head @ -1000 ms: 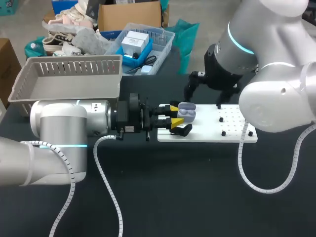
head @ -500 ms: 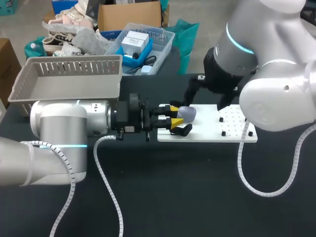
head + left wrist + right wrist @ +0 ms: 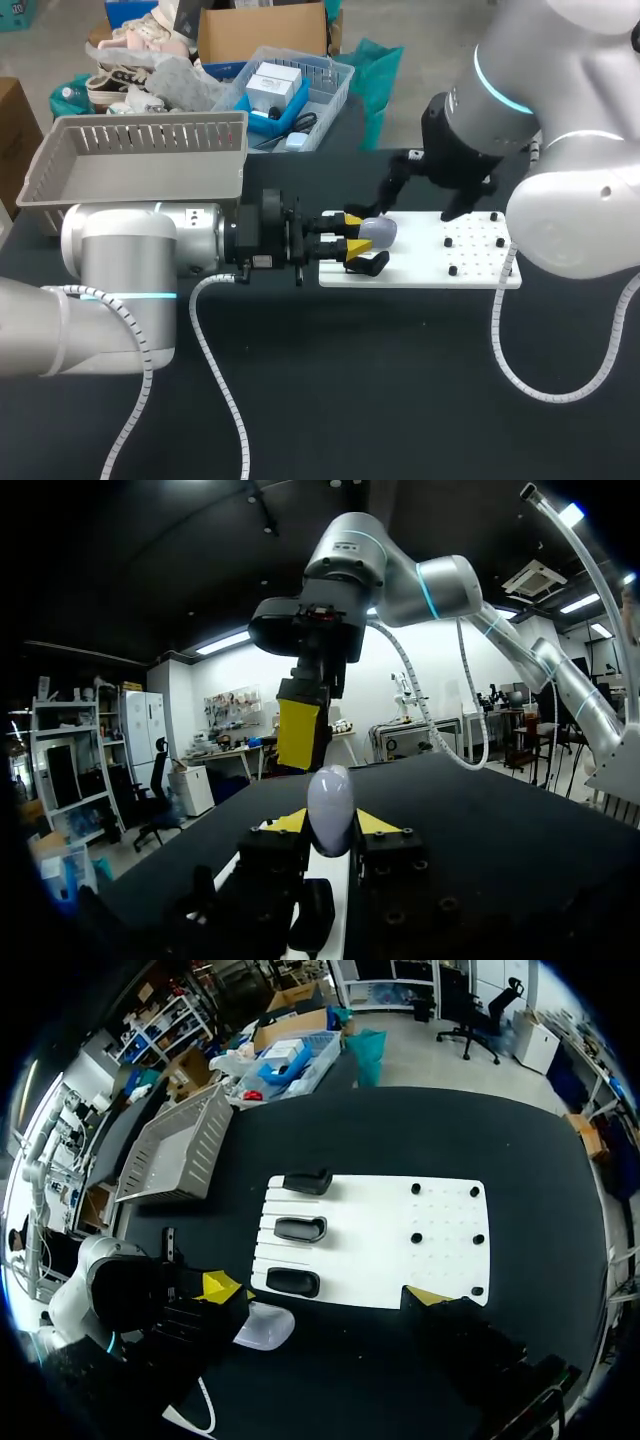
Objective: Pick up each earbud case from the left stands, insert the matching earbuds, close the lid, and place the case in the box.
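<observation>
Head view. Left pincer [image 3: 352,240]: comes in level from the left, clamps the closed lavender earbud case [image 3: 379,232] between its yellow tips, at the left end of the white board [image 3: 430,268]. Black stand [image 3: 368,264]: sits just beside the case, toward the board's front edge. Right pincer [image 3: 420,198]: hangs over the board's back edge from the right arm, fingers spread wide, holds nothing. Small black pegs [image 3: 452,270]: dot the board's right half. Grey slatted basket [image 3: 140,128]: rests on the black worktop [image 3: 330,400] behind the left arm, well apart from the case.

Left wrist view. Case [image 3: 331,810]: stands on end, lid shut, pinched from both sides by the yellow tips of the left pincer [image 3: 331,823]. Beyond and above it hangs one yellow-tipped finger [image 3: 298,735] of the right arm, apart from the case. Under the pincer lies a black stand [image 3: 312,932].

Right wrist view. Right pincer [image 3: 325,1291]: gapes wide, grips nothing, looks down on the board [image 3: 380,1260]. Three black stands [image 3: 300,1228]: line one end of the board; pegs [image 3: 416,1237] mark the other. Case [image 3: 264,1327]: shows at the board's edge, near the end stand, just beside one of the pincer's own fingers. Basket [image 3: 165,1150]: lies beyond the stands, apart from the board.
</observation>
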Action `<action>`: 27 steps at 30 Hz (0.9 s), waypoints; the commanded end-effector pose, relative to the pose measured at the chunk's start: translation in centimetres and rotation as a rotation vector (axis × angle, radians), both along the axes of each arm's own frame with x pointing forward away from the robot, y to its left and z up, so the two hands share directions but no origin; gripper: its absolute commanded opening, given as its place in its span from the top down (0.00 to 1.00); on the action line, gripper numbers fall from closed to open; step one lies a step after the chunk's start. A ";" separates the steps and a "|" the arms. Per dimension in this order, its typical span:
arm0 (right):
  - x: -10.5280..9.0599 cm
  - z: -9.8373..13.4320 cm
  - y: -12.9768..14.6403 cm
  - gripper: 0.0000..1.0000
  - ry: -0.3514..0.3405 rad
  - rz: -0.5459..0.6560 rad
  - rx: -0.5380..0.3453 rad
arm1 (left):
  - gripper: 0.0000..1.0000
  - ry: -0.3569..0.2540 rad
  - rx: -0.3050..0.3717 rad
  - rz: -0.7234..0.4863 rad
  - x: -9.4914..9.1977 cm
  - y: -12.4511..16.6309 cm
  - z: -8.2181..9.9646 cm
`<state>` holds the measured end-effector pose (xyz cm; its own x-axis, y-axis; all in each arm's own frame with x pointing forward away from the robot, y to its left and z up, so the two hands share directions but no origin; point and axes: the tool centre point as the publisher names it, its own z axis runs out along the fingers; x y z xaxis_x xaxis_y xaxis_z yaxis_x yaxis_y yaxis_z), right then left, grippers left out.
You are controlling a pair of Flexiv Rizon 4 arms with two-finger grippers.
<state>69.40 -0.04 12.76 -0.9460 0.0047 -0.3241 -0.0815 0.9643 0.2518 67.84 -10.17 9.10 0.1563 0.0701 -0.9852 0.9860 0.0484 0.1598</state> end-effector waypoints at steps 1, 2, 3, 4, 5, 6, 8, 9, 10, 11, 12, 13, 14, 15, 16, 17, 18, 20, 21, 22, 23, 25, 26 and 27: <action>-0.8 0.2 -0.4 0.00 -0.035 -0.012 0.006 | 1.00 -0.001 -0.002 -0.001 0.1 0.0 -0.1; -0.8 0.3 -0.5 0.00 -0.039 -0.012 0.010 | 1.00 -0.001 -0.002 -0.001 0.1 0.0 -0.1; -0.9 0.3 -0.6 0.00 -0.044 -0.012 0.015 | 1.00 -0.001 -0.002 -0.001 0.1 0.0 -0.1; -0.9 0.4 -0.7 0.00 -0.048 -0.009 0.023 | 1.00 -0.001 -0.002 -0.001 0.1 0.0 -0.1; -1.0 0.5 -0.7 0.00 -0.052 -0.008 0.025 | 1.00 -0.001 -0.002 -0.001 0.1 0.0 -0.1; -1.0 0.6 -0.8 0.00 -0.060 -0.005 0.031 | 1.00 -0.001 -0.002 -0.001 0.1 0.0 -0.1; -1.1 0.8 -0.8 0.00 -0.068 0.004 0.039 | 1.00 -0.001 -0.002 -0.001 0.1 0.0 -0.1; -1.1 0.9 -0.8 0.00 -0.072 0.005 0.039 | 1.00 -0.001 -0.002 -0.001 0.1 0.0 -0.1; -1.2 1.0 -0.7 0.00 -0.078 0.010 0.044 | 1.00 -0.001 -0.002 -0.001 0.1 0.0 -0.1; -1.2 1.0 -0.7 0.00 -0.081 0.016 0.048 | 1.00 -0.001 -0.002 -0.001 0.1 0.0 -0.1; -1.2 1.0 -0.7 0.00 -0.084 0.020 0.049 | 1.00 -0.001 -0.002 -0.001 0.1 0.0 -0.1; -1.2 1.1 -0.6 0.00 -0.086 0.024 0.051 | 1.00 -0.001 -0.002 -0.001 0.1 0.0 -0.1; -1.2 1.1 -0.6 0.00 -0.089 0.029 0.053 | 1.00 -0.001 -0.002 -0.001 0.1 0.0 -0.1; -1.2 1.1 -0.5 0.00 -0.090 0.030 0.052 | 1.00 -0.001 -0.002 -0.001 0.1 0.0 -0.1; -1.2 1.1 -0.5 0.00 -0.090 0.031 0.052 | 1.00 -0.001 -0.002 -0.001 0.1 0.0 -0.1; -1.2 1.2 -0.4 0.00 -0.095 0.034 0.052 | 1.00 -0.001 -0.002 -0.001 0.1 0.0 -0.1; -1.2 1.2 -0.4 0.00 -0.100 0.037 0.053 | 1.00 -0.001 -0.002 -0.001 0.1 0.0 -0.1; -1.2 1.4 -0.3 0.00 -0.112 0.053 0.065 | 1.00 -0.001 -0.002 -0.001 0.1 0.0 -0.1; -1.2 1.5 -0.2 0.00 -0.117 0.067 0.069 | 1.00 -0.001 -0.002 -0.001 0.1 0.0 -0.1; -1.2 1.5 -0.2 0.00 -0.118 0.072 0.069 | 1.00 -0.001 -0.002 -0.001 0.1 0.0 -0.1; -1.2 1.5 -0.1 0.00 -0.118 0.070 0.064 | 1.00 -0.001 -0.002 -0.001 0.1 0.0 -0.1; -1.1 1.5 -0.1 0.00 -0.119 0.074 0.063 | 1.00 -0.001 -0.002 -0.001 0.1 0.0 -0.1; -1.1 1.5 -0.1 0.00 -0.119 0.075 0.063 | 1.00 -0.001 -0.002 -0.001 0.1 0.0 -0.1; -1.0 1.5 -0.1 0.00 -0.118 0.074 0.062 | 1.00 -0.001 -0.002 -0.001 0.1 0.0 -0.1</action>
